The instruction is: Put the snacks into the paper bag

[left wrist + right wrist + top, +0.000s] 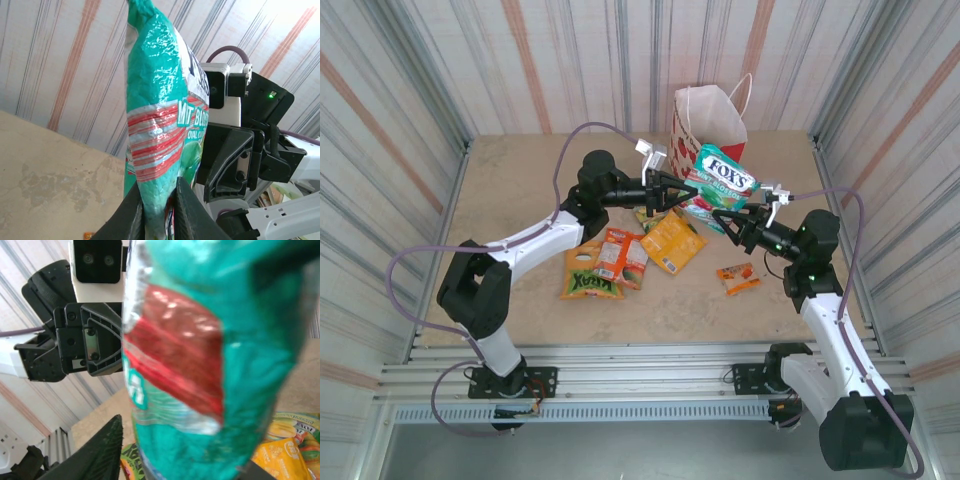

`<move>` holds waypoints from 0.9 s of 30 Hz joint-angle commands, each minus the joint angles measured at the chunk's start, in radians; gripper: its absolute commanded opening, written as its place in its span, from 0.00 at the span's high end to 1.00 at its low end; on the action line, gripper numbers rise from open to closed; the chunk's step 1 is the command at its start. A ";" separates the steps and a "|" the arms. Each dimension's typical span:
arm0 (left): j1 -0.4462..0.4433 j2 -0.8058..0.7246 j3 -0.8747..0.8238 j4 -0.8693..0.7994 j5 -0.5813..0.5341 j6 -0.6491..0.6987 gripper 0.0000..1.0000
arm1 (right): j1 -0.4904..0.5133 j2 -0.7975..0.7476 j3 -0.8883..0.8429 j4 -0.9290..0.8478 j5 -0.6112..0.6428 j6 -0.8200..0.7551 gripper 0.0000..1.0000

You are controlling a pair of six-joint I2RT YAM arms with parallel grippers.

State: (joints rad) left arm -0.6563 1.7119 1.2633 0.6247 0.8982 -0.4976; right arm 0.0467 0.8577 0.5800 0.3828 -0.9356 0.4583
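Looked like a lab test cell: striped wall panels (380,150) boxed the table (520,190), aluminium rails (640,362) at near edge.

Top view: six snack packets (672,241) in orange, yellow and green, one paper bag (708,120), two robot arms (532,238).

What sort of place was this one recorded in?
Probably a purpose-built robot test cell, not a home: striped walls close in three sides of the table, and the left arm and right arm are bolted to a metal rail.
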 commanded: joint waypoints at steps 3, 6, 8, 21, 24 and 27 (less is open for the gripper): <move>-0.005 -0.018 0.030 -0.022 -0.041 0.039 0.98 | 0.013 -0.008 0.052 -0.020 0.008 -0.027 0.66; -0.006 -0.018 0.034 -0.043 -0.046 0.049 0.95 | 0.013 -0.008 0.055 -0.034 0.026 -0.031 0.78; -0.005 -0.021 0.034 -0.060 -0.054 0.056 0.93 | 0.013 -0.012 0.055 -0.043 0.047 -0.034 0.86; -0.005 -0.026 0.039 -0.143 -0.116 0.089 0.44 | 0.014 -0.022 0.081 -0.123 0.145 -0.087 0.99; -0.005 -0.027 0.041 -0.165 -0.132 0.101 0.36 | 0.014 -0.027 0.086 -0.150 0.185 -0.102 1.00; -0.003 -0.029 0.046 -0.201 -0.158 0.114 0.16 | 0.016 -0.030 0.091 -0.157 0.214 -0.105 1.00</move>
State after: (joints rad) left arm -0.6586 1.7115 1.2758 0.4622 0.7715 -0.4145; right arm 0.0578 0.8497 0.6258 0.2272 -0.7689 0.3866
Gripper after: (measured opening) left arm 0.771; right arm 0.155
